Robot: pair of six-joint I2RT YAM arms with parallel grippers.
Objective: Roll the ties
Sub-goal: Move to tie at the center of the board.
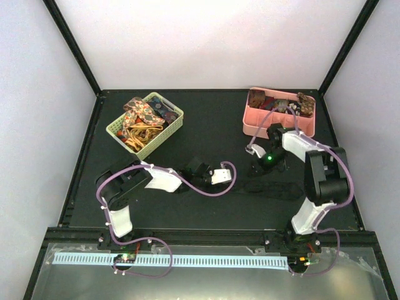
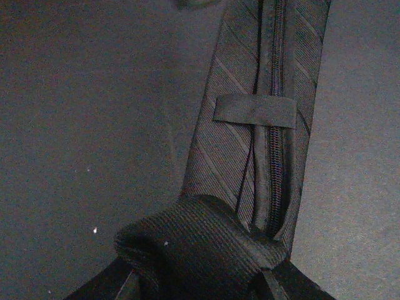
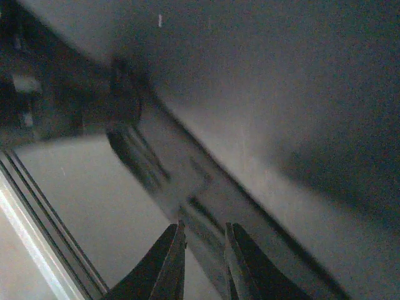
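Mid-task, by my reckoning. One black tie (image 2: 250, 156) lies seam side up on the dark table (image 1: 206, 125), running from centre out toward 4 o'clock. Its near end is bunched into a first fat turn, and the left gripper (image 2: 200, 278) is clamped on that turn, with the keeper loop (image 2: 255, 111) and most of the length still flat beyond it. The right gripper (image 3: 203, 234) stands over the strip further along with its jaws a little apart. That view is blurred, so I cannot tell whether it pinches the cloth. At 10 o'clock a green basket (image 1: 178, 119) holds a heap of loose ties (image 1: 142, 115), all unrolled, so a good deal remains. At 2 o'clock a pink tray (image 1: 247, 122) holds what look like small dark coils (image 1: 305, 102), probably finished ones, though too small to count. A purple cable (image 1: 212, 192) loops low just beside the left gripper and near the tie, a likely snag as the roll advances.
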